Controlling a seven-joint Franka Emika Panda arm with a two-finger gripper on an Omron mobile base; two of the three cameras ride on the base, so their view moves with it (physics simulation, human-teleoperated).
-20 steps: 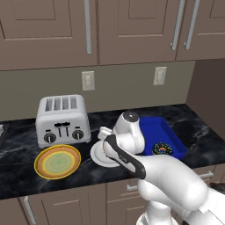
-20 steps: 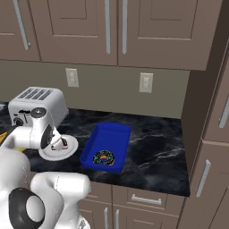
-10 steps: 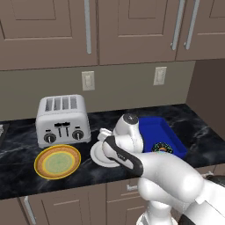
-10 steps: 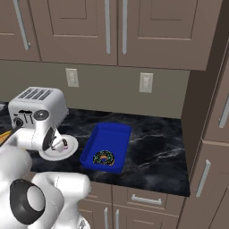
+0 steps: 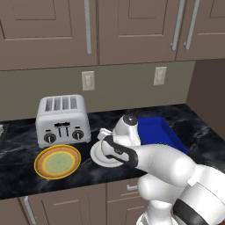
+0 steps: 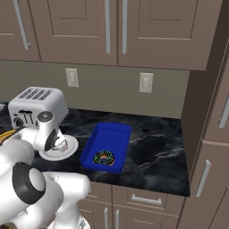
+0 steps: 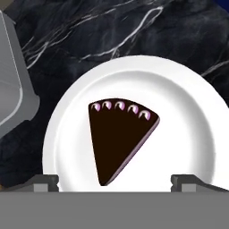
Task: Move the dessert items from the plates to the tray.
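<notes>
Claw [image 7: 114,182]: jaws spread wide, holding nothing, poised above the white plate.
Cake wedge [image 7: 118,136]: dark chocolate, lying at the centre of the white plate [image 7: 188,112].
Yellow-rimmed plate [image 5: 57,161]: on the black marble tabletop [image 6: 156,147], left of the white plate.
Donut [image 6: 103,157]: lying in the blue tray [image 6: 107,136].
Toaster [image 5: 63,120]: silver, behind the plates.
</notes>
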